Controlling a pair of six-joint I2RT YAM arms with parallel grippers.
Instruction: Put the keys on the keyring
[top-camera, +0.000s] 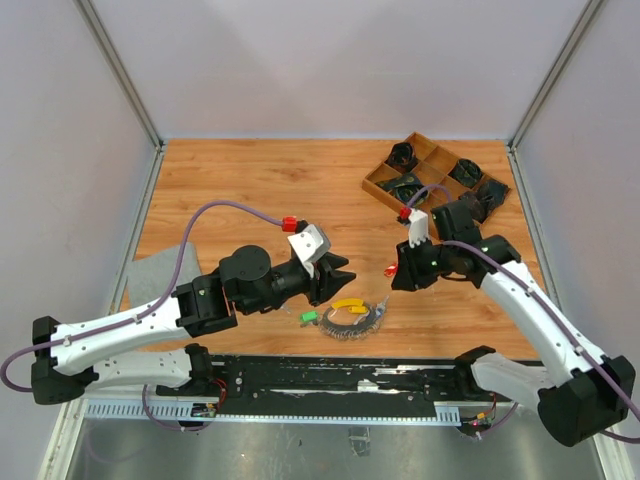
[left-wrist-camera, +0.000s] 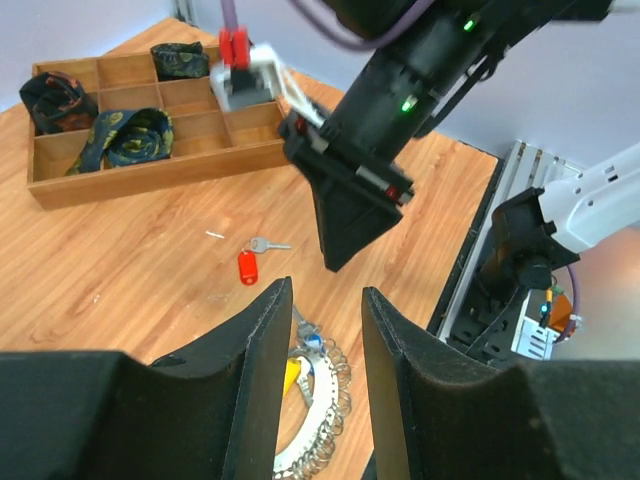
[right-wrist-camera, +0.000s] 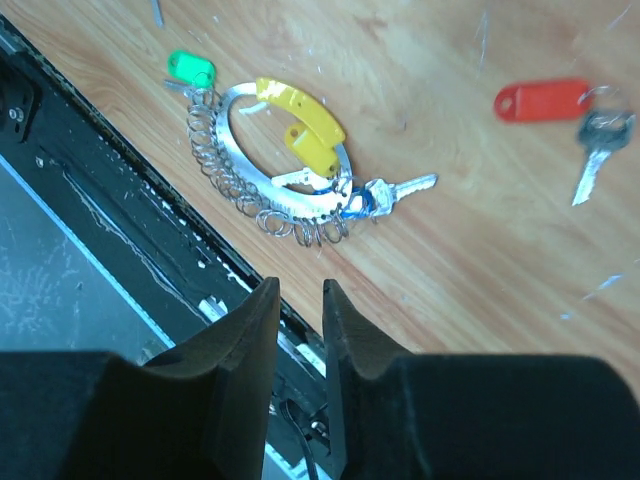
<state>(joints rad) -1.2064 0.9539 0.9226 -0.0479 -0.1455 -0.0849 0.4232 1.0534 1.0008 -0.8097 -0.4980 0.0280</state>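
Note:
The keyring (right-wrist-camera: 240, 170), a coil-edged silver ring with a yellow curved piece (right-wrist-camera: 300, 125), lies flat on the wood near the front edge (top-camera: 352, 318). A green-tagged key (right-wrist-camera: 190, 68) and a blue-headed key (right-wrist-camera: 385, 193) hang on it. A red-tagged key (right-wrist-camera: 540, 100) lies loose on the table to its right (left-wrist-camera: 248, 266). My left gripper (left-wrist-camera: 325, 290) hovers open above the ring (left-wrist-camera: 325, 400), nothing between its fingers. My right gripper (right-wrist-camera: 300, 290) is slightly open and empty, raised near the red-tagged key (top-camera: 389, 268).
A wooden compartment tray (top-camera: 375, 185) with dark rolled items stands at the back right. A grey cloth (top-camera: 160, 270) lies at the left. The black rail (top-camera: 340, 375) runs along the table's near edge, just in front of the ring.

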